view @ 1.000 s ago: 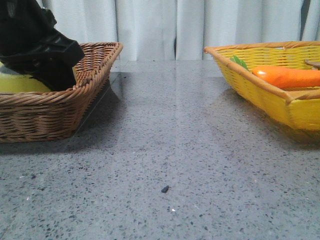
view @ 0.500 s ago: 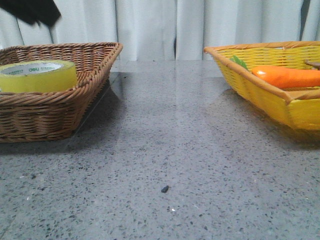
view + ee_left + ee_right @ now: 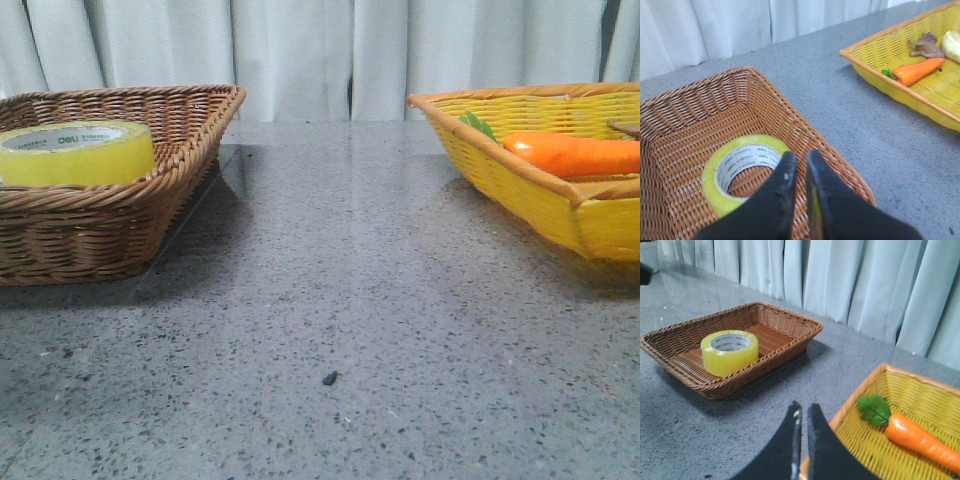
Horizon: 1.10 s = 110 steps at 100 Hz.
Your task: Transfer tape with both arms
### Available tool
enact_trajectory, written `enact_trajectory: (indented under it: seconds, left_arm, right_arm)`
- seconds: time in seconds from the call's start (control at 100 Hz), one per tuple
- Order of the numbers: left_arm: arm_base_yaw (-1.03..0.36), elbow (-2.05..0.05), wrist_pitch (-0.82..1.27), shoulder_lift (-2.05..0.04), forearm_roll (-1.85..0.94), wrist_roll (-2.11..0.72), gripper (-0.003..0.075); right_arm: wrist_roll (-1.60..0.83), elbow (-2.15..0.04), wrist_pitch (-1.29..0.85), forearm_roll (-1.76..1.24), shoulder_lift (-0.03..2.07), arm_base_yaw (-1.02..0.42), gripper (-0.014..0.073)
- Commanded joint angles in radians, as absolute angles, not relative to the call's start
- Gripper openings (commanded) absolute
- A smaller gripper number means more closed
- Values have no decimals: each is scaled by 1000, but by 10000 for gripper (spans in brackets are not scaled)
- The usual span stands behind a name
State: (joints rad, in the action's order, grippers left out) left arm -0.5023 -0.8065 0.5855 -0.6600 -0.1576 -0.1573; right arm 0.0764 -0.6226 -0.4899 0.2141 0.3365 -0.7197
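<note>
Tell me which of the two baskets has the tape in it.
The brown basket on the left holds the tape, lying flat with its core facing up. The yellow basket on the right holds a carrot instead.

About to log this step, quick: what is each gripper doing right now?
Left gripper: shut, empty, above the tape lying in the brown basket.
Right gripper: shut, empty, above the yellow basket's edge.
</note>
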Motion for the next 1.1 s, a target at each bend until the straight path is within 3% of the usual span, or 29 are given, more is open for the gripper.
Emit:
enact_trajectory:
  seconds: [0.0,0.51,1.09]
  left_arm:
    - [-500,-771,499,-573,-180,-151,-21]
    - [-500,-451,413,-104,-204,-151,-21]
    - [-500,-356,415,-68,-204,-151,-20]
  right_arm:
    - [75,-608,-368,268,314,-719,-72]
    - [75,-404,-158,368,223,-715,-72]
    - [75,-400,-158,368,223,-715,-73]
